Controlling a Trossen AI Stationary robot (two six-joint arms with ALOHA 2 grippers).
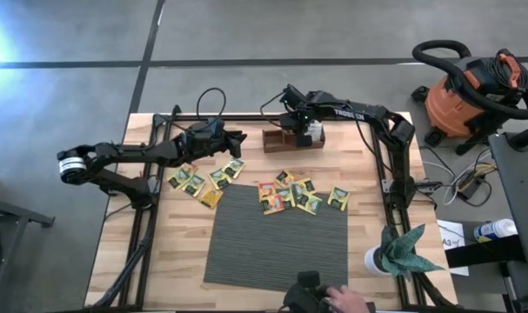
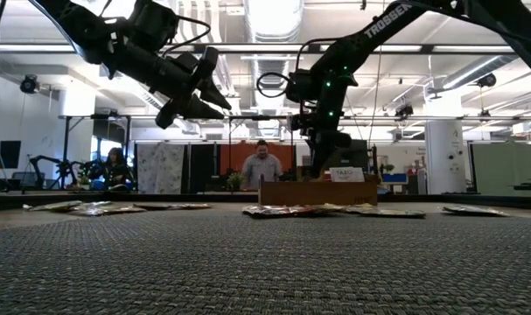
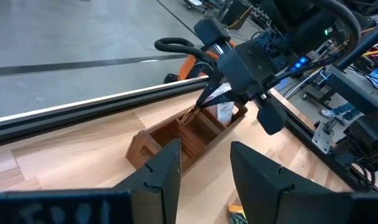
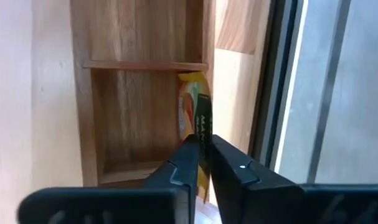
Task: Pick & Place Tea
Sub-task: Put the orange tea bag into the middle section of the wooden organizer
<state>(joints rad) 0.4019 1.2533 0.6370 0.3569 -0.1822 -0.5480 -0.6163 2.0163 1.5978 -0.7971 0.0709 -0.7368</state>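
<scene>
So the right gripper (image 4: 202,163) is down inside the wooden tray (image 1: 272,139), pointing into its middle compartment, and there's an orange-and-green tea sachet (image 4: 195,109) standing on edge between its fingers (image 4: 182,165). The fingers are close together around the sachet's lower end, with the packet pressed up against the compartment's side wall. Hard to say from here whether they're really pinching it or just loosely around it, so I can't tell on the grip itself. In the left wrist view you can see the same gripper (image 3: 204,102) poking down into the tray (image 3: 176,134), and a white sachet (image 3: 225,111) sits upright in the end compartment right next to it.

Moving out from that gripper: the rest of the tea is lying flat on the table (image 1: 368,217), toward the front from the tray. One bunch of sachets (image 1: 294,193) sits along the back edge of the grey mat (image 1: 277,239), a bit in front of the gripper. A second bunch (image 1: 204,180) is off toward the left arm's side, on bare wood just beside the mat's corner.

The left gripper (image 1: 237,139) hangs in the air just beside the tray's near end, above that second bunch, with its fingers (image 3: 164,171) spread apart and nothing between them.
</scene>
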